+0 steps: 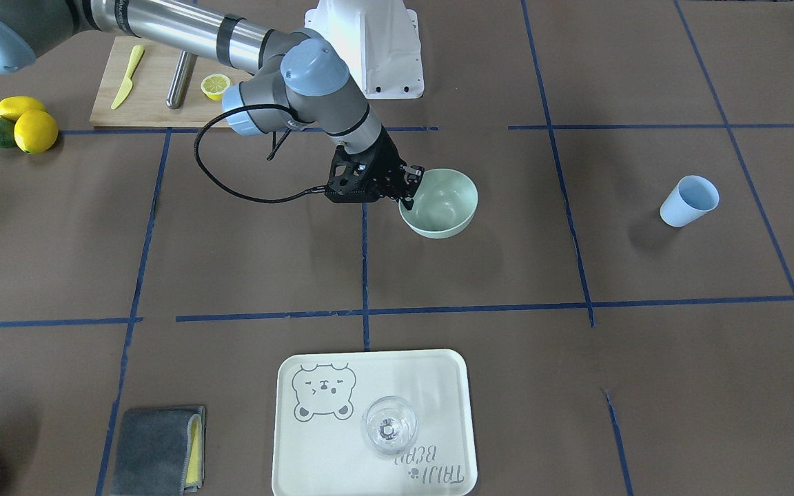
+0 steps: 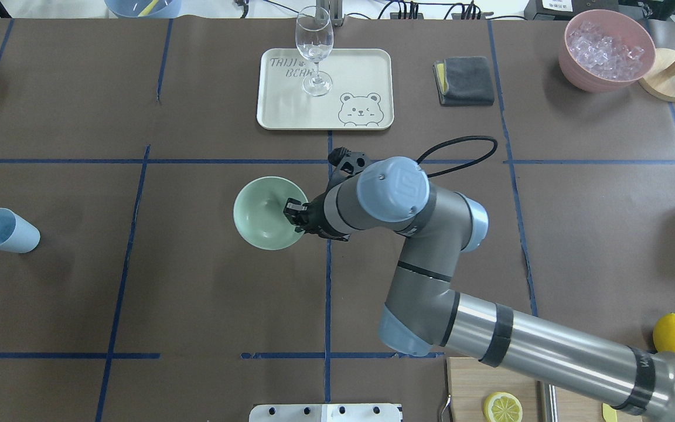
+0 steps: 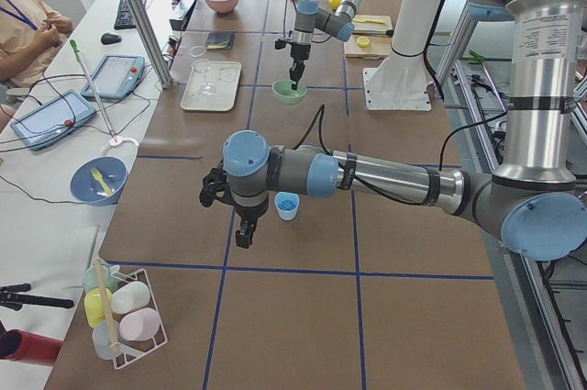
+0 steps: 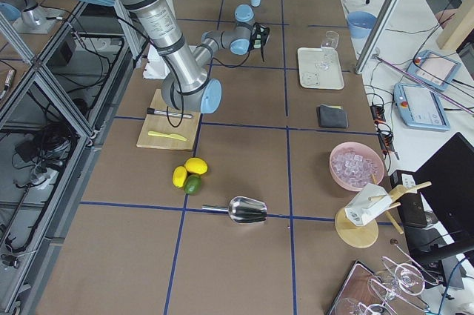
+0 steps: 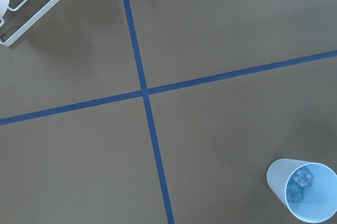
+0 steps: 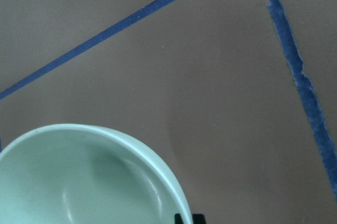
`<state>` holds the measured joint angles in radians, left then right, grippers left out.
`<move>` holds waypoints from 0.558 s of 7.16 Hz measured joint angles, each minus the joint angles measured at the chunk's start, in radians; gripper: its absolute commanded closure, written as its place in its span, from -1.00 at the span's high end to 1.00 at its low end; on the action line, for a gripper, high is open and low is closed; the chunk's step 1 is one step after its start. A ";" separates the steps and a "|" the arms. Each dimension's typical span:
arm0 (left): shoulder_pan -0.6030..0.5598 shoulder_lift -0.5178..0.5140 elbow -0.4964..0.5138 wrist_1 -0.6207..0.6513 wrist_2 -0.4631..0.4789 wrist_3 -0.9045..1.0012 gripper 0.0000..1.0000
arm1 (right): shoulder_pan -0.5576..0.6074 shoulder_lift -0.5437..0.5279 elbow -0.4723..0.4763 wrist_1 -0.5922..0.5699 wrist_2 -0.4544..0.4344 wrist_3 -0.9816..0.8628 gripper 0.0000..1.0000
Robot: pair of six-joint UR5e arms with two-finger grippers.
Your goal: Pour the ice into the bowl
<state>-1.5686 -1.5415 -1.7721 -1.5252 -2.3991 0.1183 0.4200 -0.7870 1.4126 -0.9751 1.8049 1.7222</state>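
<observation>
Pinching the rim of the bowl (image 2: pixel 261 214) at its 3 o'clock edge in the overhead view, the right gripper (image 2: pixel 294 213) had its jaws drawn in to the thickness of the wall, one finger inside and one outside. From the right wrist camera the pale green rim curved down to the dark fingertips (image 6: pixel 184 217) at the bottom edge of the view. The bowl was held just above the table near its middle, beside a crossing of blue tape lines.

At 9 o'clock from the bowl, well apart from it, the blue cup (image 2: pixel 6 230) stood upright. The ice (image 5: pixel 299 184) lay in the bottom of that cup as a few clear cubes.

Only the side camera showed the left gripper (image 3: pixel 241 236), which hung pointing down near the cup; how far its jaws were open I cannot tell.

At 12 o'clock from the bowl lay the tray (image 2: pixel 372 64) with a wine glass (image 2: pixel 315 47) standing on it. Toward 2 o'clock, the pink container (image 2: pixel 583 79) held more cubes.
</observation>
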 measured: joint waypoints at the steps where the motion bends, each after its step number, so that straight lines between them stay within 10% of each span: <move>1: 0.000 0.000 -0.002 0.000 0.000 0.000 1.00 | -0.008 0.003 -0.008 -0.002 -0.003 0.002 -1.00; 4: 0.000 0.000 -0.005 0.000 0.000 0.000 1.00 | -0.017 -0.008 -0.003 -0.059 0.026 0.000 -0.48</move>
<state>-1.5687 -1.5414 -1.7767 -1.5248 -2.3991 0.1181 0.4026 -0.7953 1.4100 -1.0344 1.8313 1.7224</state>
